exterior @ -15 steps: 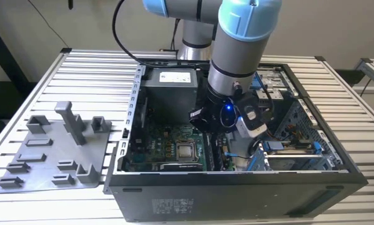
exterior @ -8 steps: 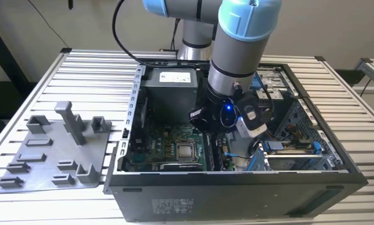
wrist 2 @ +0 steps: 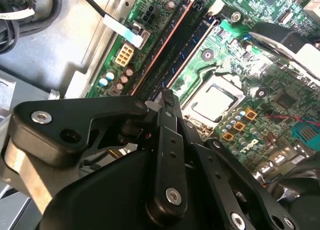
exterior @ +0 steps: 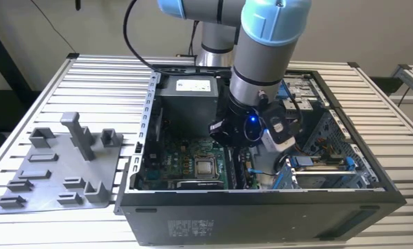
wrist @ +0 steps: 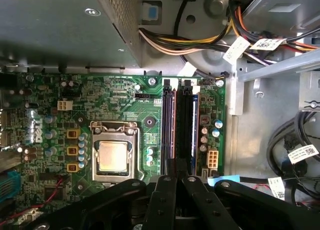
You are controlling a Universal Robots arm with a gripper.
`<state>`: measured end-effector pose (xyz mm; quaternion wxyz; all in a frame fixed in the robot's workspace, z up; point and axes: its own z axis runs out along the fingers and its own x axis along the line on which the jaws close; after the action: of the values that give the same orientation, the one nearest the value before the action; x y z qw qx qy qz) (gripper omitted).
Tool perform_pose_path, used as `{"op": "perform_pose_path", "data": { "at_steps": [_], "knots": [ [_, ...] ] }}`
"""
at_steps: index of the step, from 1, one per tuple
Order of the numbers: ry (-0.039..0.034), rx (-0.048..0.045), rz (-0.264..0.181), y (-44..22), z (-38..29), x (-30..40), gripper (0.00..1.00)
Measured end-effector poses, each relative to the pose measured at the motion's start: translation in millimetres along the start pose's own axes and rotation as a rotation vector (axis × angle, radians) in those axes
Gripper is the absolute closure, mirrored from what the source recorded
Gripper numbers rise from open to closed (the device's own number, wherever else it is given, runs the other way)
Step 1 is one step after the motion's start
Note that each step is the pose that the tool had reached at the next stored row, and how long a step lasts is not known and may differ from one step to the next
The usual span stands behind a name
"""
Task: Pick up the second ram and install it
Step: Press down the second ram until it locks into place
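Two wrist views place the hand (wrist: 179, 165) nearest the lens, low inside the open computer case (exterior: 261, 205) and just short of the memory slots (wrist: 195, 122). It is clenched shut on nothing. A long dark strip standing edge-up in the slot row, in line with the hand, is judged to be the second ram (wrist: 184, 125); whether it is fully seated is not discernible. A stick of this kind is judged light, stiff along its length and fragile at its chips and contact edge, so it should be held by the two long faces near the upper edge, at mid-length, well clear of the contacts. Beside the slots lies the processor socket (wrist: 112, 155), and beyond it the grey power-supply box (wrist: 60, 30) with its wire bundle (wrist: 170, 40). The first wrist view gives the slot row square-on. In the second wrist view the hand (wrist 2: 167, 97) is seen obliquely, pointing along the slots. The exterior view adds the arm (exterior: 261, 62) reaching down into the case, the grey plastic tray (exterior: 47, 176) with upright posts at the exterior view's left, and the slatted desk (exterior: 102, 70).
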<state>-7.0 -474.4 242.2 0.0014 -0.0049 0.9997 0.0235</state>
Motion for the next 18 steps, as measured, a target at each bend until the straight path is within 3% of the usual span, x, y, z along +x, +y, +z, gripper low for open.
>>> {"op": "perform_pose_path", "data": {
  "at_steps": [8, 18],
  "knots": [
    [0.0014, -0.0003, -0.081, 0.2, 0.1, 0.1, 0.89],
    [0.0088, -0.001, -0.249, 0.2, 0.1, 0.1, 0.89]
  ]
}}
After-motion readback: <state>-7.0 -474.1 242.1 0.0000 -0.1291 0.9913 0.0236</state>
